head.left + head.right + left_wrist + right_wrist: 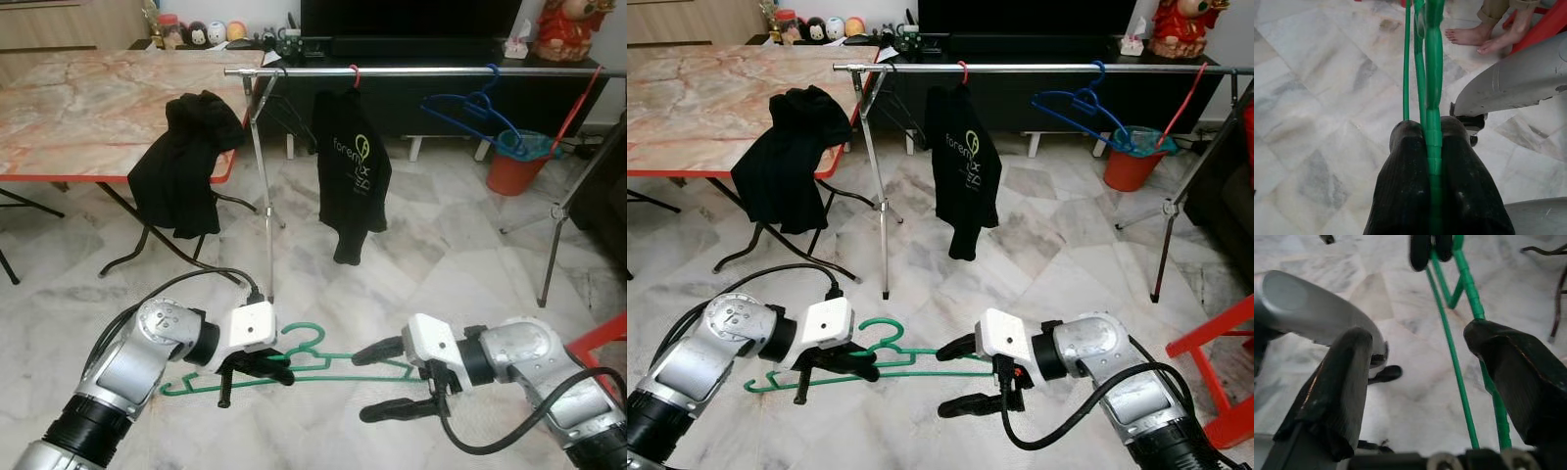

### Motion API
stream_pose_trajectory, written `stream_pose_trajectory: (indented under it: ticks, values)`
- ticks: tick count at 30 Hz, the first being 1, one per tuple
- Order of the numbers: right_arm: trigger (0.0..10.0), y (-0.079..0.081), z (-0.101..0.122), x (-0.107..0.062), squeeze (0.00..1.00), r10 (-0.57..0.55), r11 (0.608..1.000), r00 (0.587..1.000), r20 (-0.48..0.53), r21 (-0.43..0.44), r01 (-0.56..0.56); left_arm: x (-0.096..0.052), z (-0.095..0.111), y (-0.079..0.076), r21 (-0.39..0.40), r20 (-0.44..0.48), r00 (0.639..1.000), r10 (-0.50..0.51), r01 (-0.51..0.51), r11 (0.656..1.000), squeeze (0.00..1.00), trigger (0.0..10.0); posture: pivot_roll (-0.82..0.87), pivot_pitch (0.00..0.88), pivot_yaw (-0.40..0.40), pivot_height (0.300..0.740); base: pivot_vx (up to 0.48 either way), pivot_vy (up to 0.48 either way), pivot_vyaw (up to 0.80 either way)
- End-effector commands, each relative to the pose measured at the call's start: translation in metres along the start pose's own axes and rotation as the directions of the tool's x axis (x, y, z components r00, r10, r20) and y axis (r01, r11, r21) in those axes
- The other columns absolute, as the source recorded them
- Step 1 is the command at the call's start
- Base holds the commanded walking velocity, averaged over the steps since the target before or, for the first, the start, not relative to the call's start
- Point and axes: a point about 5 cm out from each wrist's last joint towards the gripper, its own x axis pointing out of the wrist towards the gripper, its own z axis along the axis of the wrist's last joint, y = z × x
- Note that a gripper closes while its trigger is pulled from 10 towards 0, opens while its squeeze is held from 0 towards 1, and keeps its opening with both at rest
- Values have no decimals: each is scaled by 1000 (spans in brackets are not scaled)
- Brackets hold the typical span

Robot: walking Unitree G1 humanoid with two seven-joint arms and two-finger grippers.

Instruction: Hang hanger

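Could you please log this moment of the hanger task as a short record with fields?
held item: green hanger, level, above the marble floor
left gripper: shut on the green hanger near its hook end
right gripper: open, fingers either side of the hanger's far end, not closed on it
target: clothes rail, ahead of the robot
on the rail: black T-shirt on a red hanger; blue hanger, bare
nearby: black garment draped over the table edge
status: hanger not yet on the rail
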Motion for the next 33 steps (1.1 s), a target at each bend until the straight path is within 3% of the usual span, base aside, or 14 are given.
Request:
stream_pose_trajectory:
  ticks: [1,9,11,12,13,33]
  values:
    - [10000,-4,3,3,0,-29,1000,1000,2,-11,29,6,13,-8,45,31,997,-68,67,997,0,10000,-110,0,6,740,0,0,0]
    - [10000,-3,-6,6,0,-25,999,1000,-8,28,25,6,14,-12,43,19,995,-100,99,994,0,10000,-115,0,14,740,0,0,0]
    - [1490,-3,-7,7,0,-22,999,1000,1,40,22,6,14,-12,44,19,995,-101,100,994,0,10000,-115,0,14,740,0,0,0]
    - [1490,-3,-7,7,0,-22,999,1000,1,40,22,6,14,-12,44,19,995,-101,100,994,0,10000,-115,0,14,740,0,0,0]
    - [0,-3,-9,7,0,-16,998,1000,3,52,16,6,15,-12,43,18,995,-102,101,994,0,10000,-114,0,15,740,0,0,0]
    - [0,-1,-16,16,0,4,996,1000,27,88,-6,10,21,-12,60,28,991,-130,128,990,0,10000,-111,0,15,740,0,0,0]
